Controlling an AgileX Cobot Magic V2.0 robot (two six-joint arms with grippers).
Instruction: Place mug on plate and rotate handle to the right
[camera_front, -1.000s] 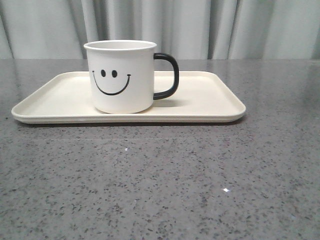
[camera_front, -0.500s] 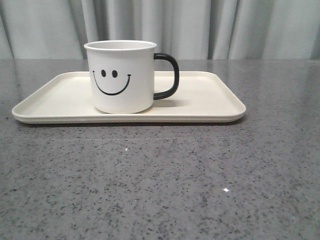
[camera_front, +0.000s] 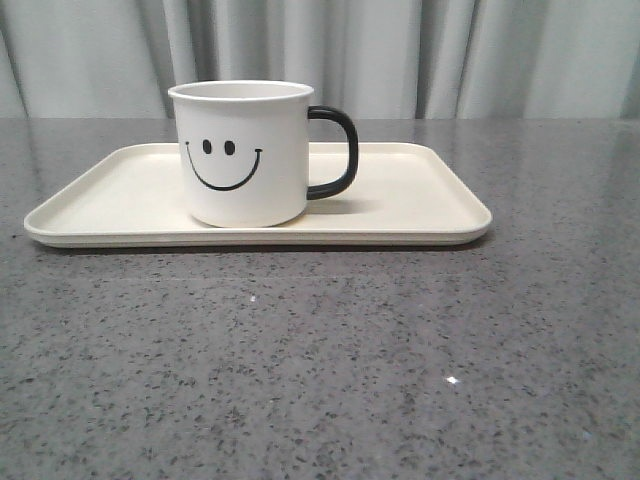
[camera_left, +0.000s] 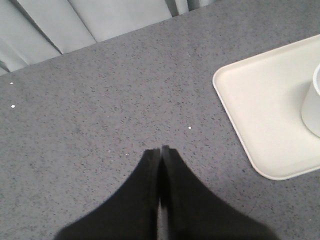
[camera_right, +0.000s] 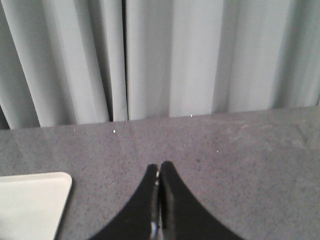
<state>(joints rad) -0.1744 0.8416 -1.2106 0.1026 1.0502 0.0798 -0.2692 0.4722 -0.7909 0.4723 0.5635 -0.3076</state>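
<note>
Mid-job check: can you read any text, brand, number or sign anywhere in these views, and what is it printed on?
No words, brands or numbers can be read in any view.
The only printed mark is a black smiley face, two oval eyes over a curved mouth, on the side of the white cylindrical mug with the glossy black loop handle.
The cream rectangular plate under it is unmarked.
The grey speckled tabletop shows no lettering.

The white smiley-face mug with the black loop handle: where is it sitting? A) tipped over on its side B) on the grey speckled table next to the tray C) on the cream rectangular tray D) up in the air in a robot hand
C: the white smiley-face mug stands upright on the cream rectangular tray, its black loop handle pointing right, with no end effector touching it.
</note>
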